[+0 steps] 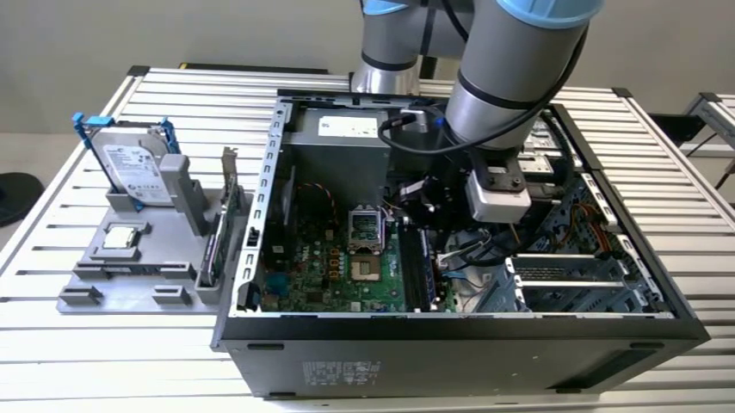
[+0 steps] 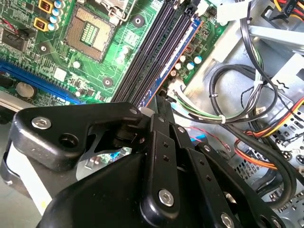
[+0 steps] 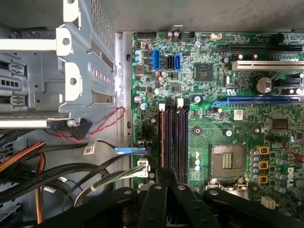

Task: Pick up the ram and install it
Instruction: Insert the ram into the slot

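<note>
The gripper [image 3: 167, 172] has its two black fingers [image 3: 153, 199] drawn together, with hardly any gap at the tips. In both wrist views the tips come down onto the near end of the memory slots [image 3: 175, 142] and touch or nearly touch them. In the second wrist view the same narrow tip [image 2: 161, 100] meets the slots [image 2: 159, 47] at their lower end.

I cannot tell where the ram is: whether the thin board is pinched between the fingertips or already seated in a slot is hidden by the fingers. If it is there, it lies right under the tool rather than away from it.

There are four memory slots side by side on the green motherboard [image 3: 237, 123], two of them with white latches at the far end. One square processor socket [image 3: 227, 161] lies just beside them.

In the exterior view the arm [image 1: 505, 77] reaches down into the open computer case [image 1: 460, 348]. On the exterior view's left a grey holder [image 1: 126, 288] stands on the table and carries three things: one hard drive [image 1: 132, 168] in a blue frame, one upright expansion card [image 1: 227, 185] and one small square chip [image 1: 120, 241].
</note>
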Controlling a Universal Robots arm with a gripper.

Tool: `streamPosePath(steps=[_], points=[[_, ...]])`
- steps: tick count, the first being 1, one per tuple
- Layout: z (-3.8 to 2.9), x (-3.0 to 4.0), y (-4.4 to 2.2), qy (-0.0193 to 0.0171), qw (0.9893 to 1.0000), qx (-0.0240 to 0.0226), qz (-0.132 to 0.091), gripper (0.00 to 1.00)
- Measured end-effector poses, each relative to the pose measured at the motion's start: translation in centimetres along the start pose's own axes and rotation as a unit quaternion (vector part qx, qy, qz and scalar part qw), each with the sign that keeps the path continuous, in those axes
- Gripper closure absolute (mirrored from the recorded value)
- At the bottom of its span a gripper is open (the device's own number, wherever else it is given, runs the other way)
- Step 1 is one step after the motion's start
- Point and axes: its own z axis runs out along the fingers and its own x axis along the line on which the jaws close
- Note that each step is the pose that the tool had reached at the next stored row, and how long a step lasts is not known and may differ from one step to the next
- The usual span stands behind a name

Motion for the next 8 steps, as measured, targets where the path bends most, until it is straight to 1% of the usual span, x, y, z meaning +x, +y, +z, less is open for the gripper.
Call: streamPosePath(steps=[8], points=[[-0.41, -0.01, 0.01, 0.0000, 1.0000, 0.0000, 0.000, 1.00]])
